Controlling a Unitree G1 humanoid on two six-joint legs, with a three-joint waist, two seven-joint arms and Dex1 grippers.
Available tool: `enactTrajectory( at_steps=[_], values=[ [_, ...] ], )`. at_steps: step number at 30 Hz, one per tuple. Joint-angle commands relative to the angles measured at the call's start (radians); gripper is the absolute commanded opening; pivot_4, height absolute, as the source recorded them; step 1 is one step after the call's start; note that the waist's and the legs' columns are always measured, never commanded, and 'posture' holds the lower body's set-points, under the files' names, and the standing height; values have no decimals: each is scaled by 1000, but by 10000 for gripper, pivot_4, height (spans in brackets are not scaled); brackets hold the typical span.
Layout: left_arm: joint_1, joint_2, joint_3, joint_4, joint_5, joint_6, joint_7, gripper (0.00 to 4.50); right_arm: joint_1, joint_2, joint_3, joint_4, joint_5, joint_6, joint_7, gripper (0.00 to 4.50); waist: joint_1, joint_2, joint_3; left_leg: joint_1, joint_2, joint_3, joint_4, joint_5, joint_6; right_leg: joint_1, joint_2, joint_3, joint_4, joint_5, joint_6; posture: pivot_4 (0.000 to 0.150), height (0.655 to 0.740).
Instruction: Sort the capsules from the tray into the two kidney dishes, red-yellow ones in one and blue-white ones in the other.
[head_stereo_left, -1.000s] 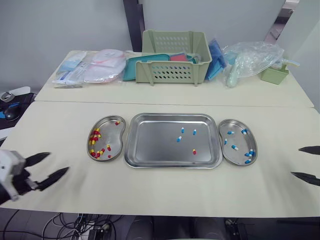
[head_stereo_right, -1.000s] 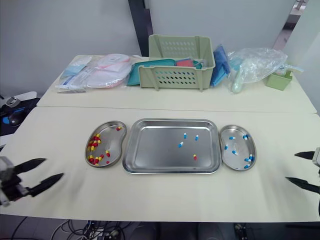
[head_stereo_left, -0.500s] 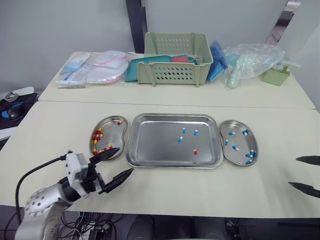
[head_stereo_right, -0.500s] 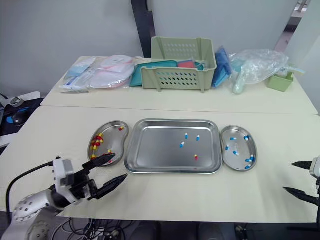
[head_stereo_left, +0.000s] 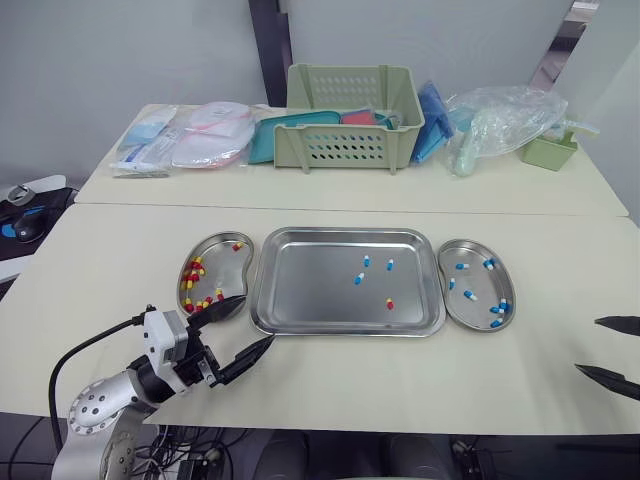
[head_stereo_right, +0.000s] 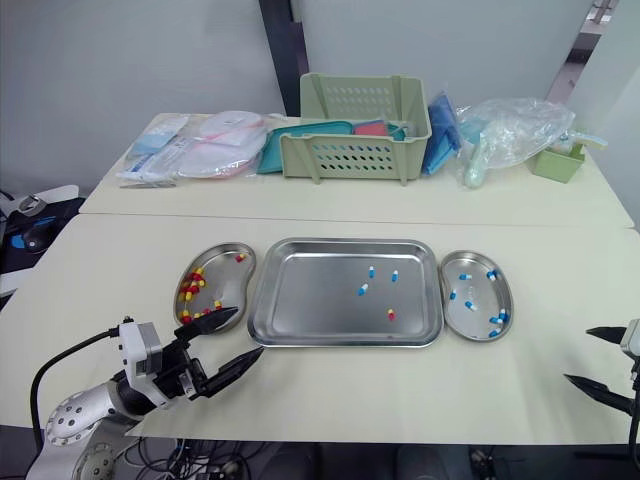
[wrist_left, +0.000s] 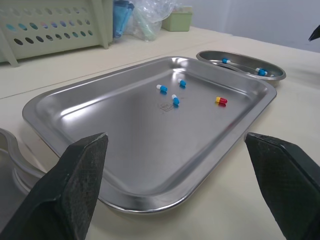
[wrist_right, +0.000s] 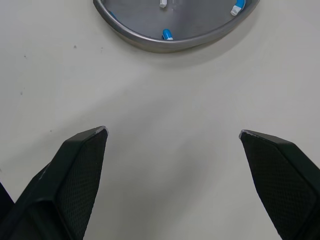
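Since the earlier frames, the left gripper (head_stereo_left: 257, 318) has swung in from the left edge of the table (head_stereo_left: 120, 250) to the near left corner of the tray (head_stereo_left: 310, 290). Its fingers are spread wide and hold nothing. The right gripper (head_stereo_left: 587, 345) has stayed low at the right edge, likewise spread and empty.

Four capsules lie on the tray: three blue-white capsules (head_stereo_left: 365, 260) right of centre and one red-yellow capsule (head_stereo_left: 389, 303) nearer the front rim. The left dish (head_stereo_left: 230, 270) already holds red-yellow ones and the right dish (head_stereo_left: 478, 282) blue-white ones.

The approach suggests the left arm is setting up to reach into the tray, probably for the single red-yellow capsule, which belongs in the dish beside that arm. No pick has begun.

The head views give the whole layout and both arms. The left wrist view looks low across the tray and shows the four capsules lying apart from one another. The right wrist view looks down on bare table and the near rim of the right dish, which lies apart from that gripper's fingers.
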Motion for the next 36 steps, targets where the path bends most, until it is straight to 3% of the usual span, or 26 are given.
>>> enactTrajectory(
  at_steps=[1, 12, 36],
  values=[
    [-17, 4, -7, 9, 0, -38, -12, 45000, 13, 17, -61, -49, 31, 23, -12, 44610, 1, 0, 0, 0, 0, 0, 0, 0, 0, 0, 0, 0, 0, 0, 0, 1500, 7400],
    [-53, -19, -36, 45, 1, -89, -10, 45000, 50, 80, -80, -170, 63, 83, -58, 44610, 1, 0, 0, 0, 0, 0, 0, 0, 0, 0, 0, 0, 0, 0, 0, 1500, 7400],
    [-64, -100, -51, 89, -22, -204, -20, 45000, 62, 121, -85, -248, 73, 99, -89, 44610, 1, 0, 0, 0, 0, -1, 0, 0, 0, 0, 0, -1, 0, 0, 0, 1500, 7400]
  ],
)
